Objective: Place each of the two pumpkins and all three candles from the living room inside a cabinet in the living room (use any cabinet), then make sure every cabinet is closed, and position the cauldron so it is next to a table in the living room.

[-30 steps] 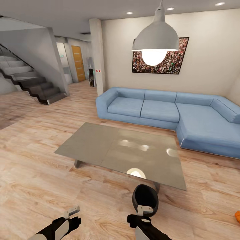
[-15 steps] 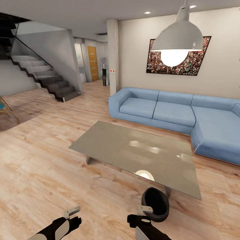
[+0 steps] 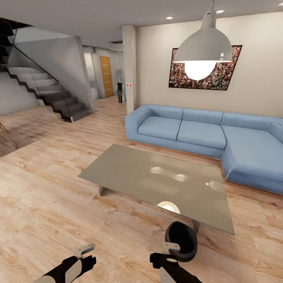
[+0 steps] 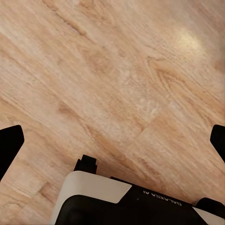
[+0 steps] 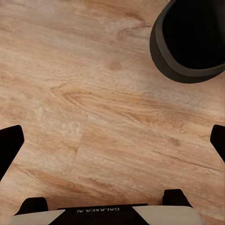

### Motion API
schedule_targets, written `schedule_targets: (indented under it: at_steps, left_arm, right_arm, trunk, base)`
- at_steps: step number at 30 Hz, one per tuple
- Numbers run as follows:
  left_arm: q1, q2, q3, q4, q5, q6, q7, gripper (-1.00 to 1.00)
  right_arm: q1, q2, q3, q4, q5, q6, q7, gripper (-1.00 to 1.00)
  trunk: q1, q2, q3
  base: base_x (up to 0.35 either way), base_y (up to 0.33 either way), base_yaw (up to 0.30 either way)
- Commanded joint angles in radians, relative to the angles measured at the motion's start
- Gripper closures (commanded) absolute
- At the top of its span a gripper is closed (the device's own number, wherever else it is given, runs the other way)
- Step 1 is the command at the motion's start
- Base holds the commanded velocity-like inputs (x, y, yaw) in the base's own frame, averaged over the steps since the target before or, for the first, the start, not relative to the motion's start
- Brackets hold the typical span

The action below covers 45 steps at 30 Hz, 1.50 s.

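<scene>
You are looking across the living room with the cauldron [image 3: 181, 240] sitting on the wood floor [image 3: 47, 204] just beside the near corner of the grey coffee table, close to one slab leg. Your right gripper [image 3: 169, 251] is hovering just short of the cauldron, apart from it; in the right wrist view its fingers [image 5: 9, 145] are standing spread wide over bare floor with the cauldron's rim [image 5: 187, 65] ahead. Your left gripper [image 3: 84, 251] is hanging over the floor too, its fingertips [image 4: 9, 143] spread wide and holding nothing. A blue sofa [image 3: 204, 133] is standing beyond the coffee table, under a pendant lamp [image 3: 202, 49].
</scene>
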Motion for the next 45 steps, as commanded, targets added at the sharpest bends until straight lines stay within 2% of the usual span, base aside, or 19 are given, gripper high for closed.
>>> schedule_targets:
  at_steps: [1,38,45]
  left_arm:
    - [0.000,0.000,-0.009,-0.003,0.009,0.005,0.007,-1.00]
    - [0.000,0.000,-0.009,-0.003,0.009,0.005,0.008,-1.00]
    - [0.000,0.000,-0.009,-0.003,0.009,0.005,0.007,-1.00]
  right_arm:
    - [-0.001,-0.001,0.008,-0.002,-0.004,0.005,-0.009,-1.00]
    - [-0.001,0.001,0.010,-0.002,-0.003,0.008,-0.010,-1.00]
    - [-0.001,0.001,0.010,-0.001,-0.003,0.009,-0.010,-1.00]
  trunk:
    - [0.001,-0.002,-0.002]
    - [0.001,-0.002,-0.002]
    - [0.001,-0.002,-0.005]
  base:
    - [0.000,0.000,0.000]
    - [0.000,0.000,0.000]
    - [0.000,0.000,0.202]
